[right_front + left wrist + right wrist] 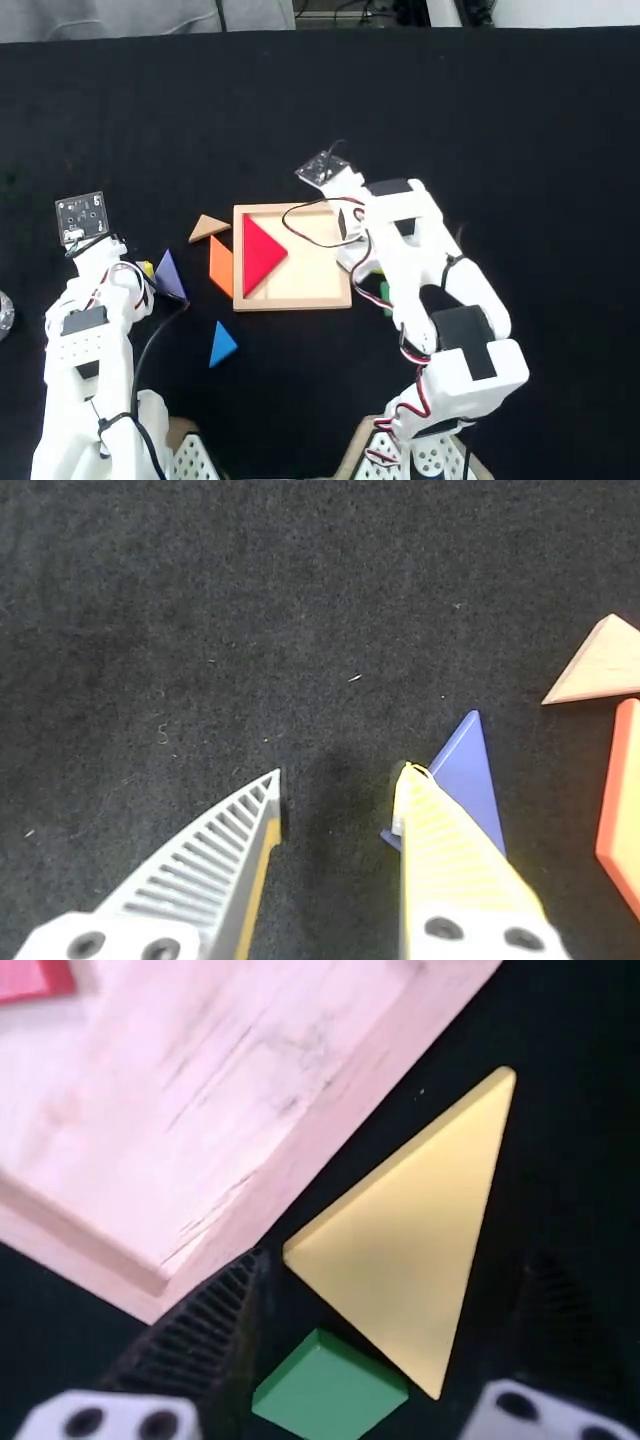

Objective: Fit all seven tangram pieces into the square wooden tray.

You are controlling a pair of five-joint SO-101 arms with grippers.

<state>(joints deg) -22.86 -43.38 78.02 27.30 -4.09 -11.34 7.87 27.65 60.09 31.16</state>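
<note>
Yellow triangle [410, 1260] lies flat on the black cloth just off the 3 o'clock rim of the tray [300, 1160], between the widely spread fingers of the right gripper [398, 1260], its long edge facing away from the tray, so this arm looks far nearer than the left.

Inside the tray [315, 278], the floor right of the red triangle [260, 252] is bare, though the right arm [400, 235] overhangs its right rim. Bare counter [200, 600] lies within the part-open left hand [340, 780]; a purple triangle [468, 770] sits just beside it.
</note>
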